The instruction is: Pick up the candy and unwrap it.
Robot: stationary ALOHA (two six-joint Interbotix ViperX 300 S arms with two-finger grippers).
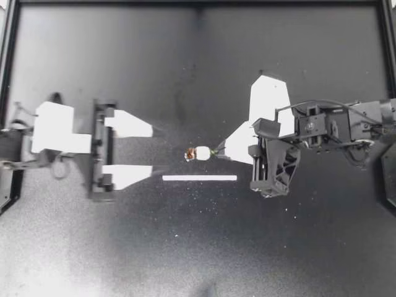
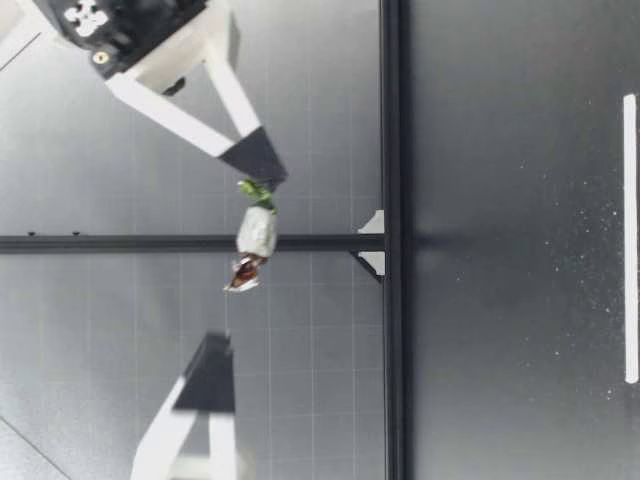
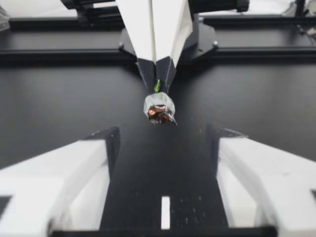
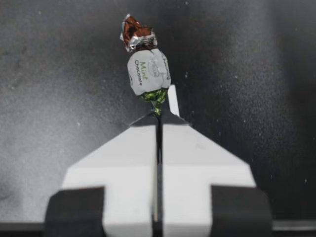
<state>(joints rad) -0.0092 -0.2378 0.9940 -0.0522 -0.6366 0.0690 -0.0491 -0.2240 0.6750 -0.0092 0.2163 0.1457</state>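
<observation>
Candy (image 1: 199, 153): light, crinkly wrapper; right gripper (image 1: 217, 150) clenched on green twist (image 4: 157, 96), left gripper (image 1: 152, 149) released. Recommend taking brown twist (image 4: 136, 35).

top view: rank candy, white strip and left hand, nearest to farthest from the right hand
1. candy: pinched by its green wrapper end in my right hand.
2. white strip: lies just to one side of the candy.
3. left hand: open, facing the candy's far end.

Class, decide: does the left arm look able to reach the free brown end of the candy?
Probably yes: my left gripper is open, facing the candy, with nothing between them.
</observation>
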